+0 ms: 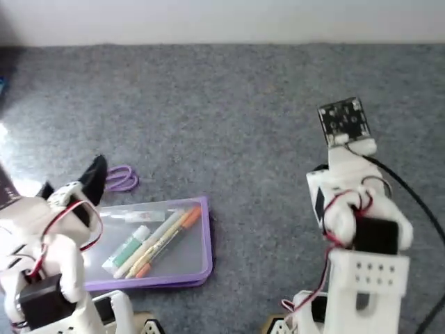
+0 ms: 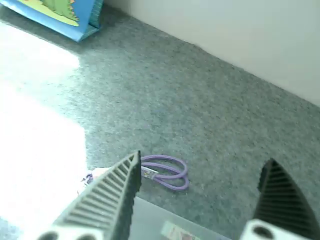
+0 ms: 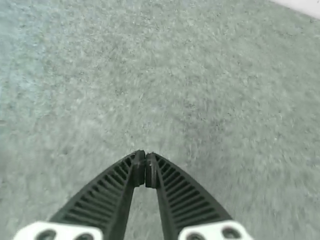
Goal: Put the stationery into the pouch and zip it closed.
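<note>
Pouch [image 1: 207,240] is lying flat w/ pens [image 1: 149,243] inside, purple loop [image 1: 119,179] trailing off its far-left corner. Left gripper [image 2: 202,160] is hanging over that corner, fingers wide apart. Right gripper [image 3: 145,156] is sitting well right of pouch, fingers together, w/ grey carpet [image 1: 257,229] stretching between.

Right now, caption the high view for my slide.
Pens lie in the pouch beside the open left hand; the right arm stands apart on grey carpet.
</note>
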